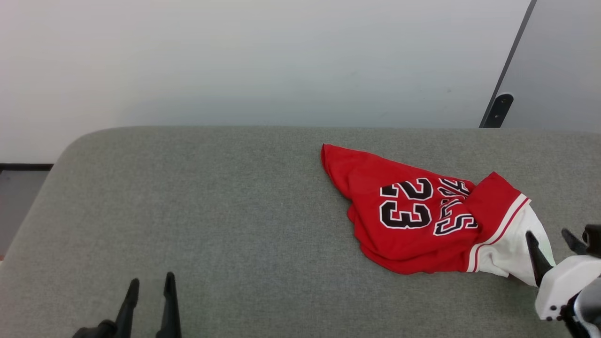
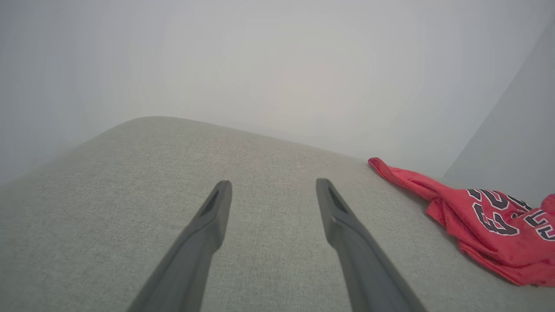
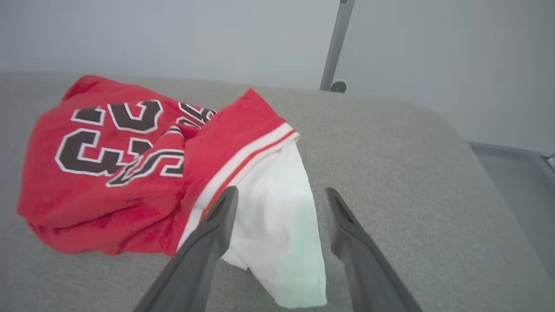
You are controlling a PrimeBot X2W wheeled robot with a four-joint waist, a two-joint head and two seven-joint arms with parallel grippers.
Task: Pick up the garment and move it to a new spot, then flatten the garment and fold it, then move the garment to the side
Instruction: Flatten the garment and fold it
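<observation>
Garment [image 1: 413, 216] lies crumpled on the gray padded surface [image 1: 235, 211] at three o'clock in the head view, "23" print up, white sleeve [image 3: 277, 216] trailing toward four o'clock. Right gripper [image 1: 547, 233], jaws spread wide and holding nothing, has that sleeve between its fingers. Left gripper [image 1: 150, 278], at seven o'clock, stands likewise parted, well apart.

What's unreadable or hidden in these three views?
- Head view: a red fold of the garment covers part of its lettering; only the 23 reads whole.
- Head view: the right claw stands open at the white sleeve; contact cannot be told, and the frame edge cuts the claw off.
- Left wrist view: the right edge cuts the garment off.
- All views: any second sleeve is buried in bunched cloth.
</observation>
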